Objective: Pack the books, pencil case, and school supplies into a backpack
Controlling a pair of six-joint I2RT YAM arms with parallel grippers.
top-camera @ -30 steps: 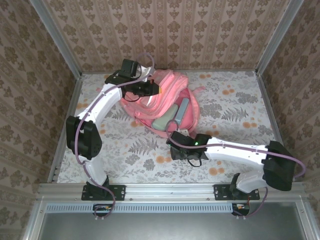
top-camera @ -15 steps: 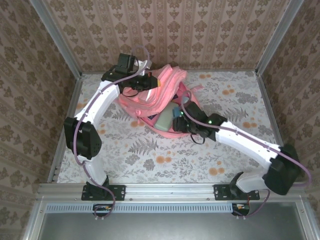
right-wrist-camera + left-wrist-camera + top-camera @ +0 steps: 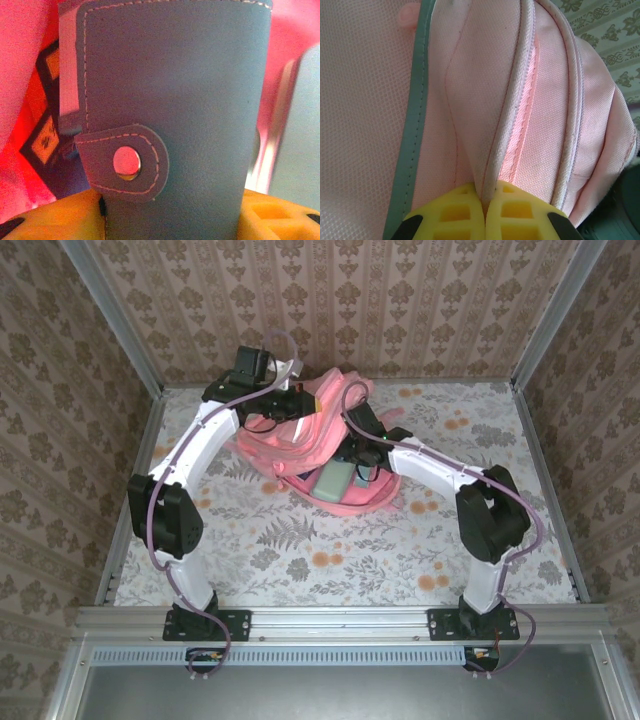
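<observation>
The pink backpack (image 3: 300, 445) lies at the back of the table with its mouth held open. My left gripper (image 3: 303, 406) is shut on the backpack's piped rim (image 3: 507, 145), its yellow fingers (image 3: 450, 210) pinching the fabric. My right gripper (image 3: 358, 460) reaches into the opening, shut on the small dark-teal pad (image 3: 200, 100) with a snap flap. The mint-green pencil case (image 3: 332, 481) lies inside near the front lip. In the right wrist view a navy book with an orange label (image 3: 44, 137) sits left of the pad. A pale-teal surface (image 3: 300, 140), perhaps the bar-shaped box, is to its right.
The floral tablecloth (image 3: 300, 540) spreads in front of the backpack. Metal frame posts (image 3: 135, 435) and patterned walls close in the table on three sides. A pale grey-green stripe (image 3: 412, 125) runs down the backpack's front beside my left fingers.
My right arm has swung from the near middle of the table up into the backpack's opening, carrying the pad. My left gripper has moved slightly towards the back, still holding the rim.
</observation>
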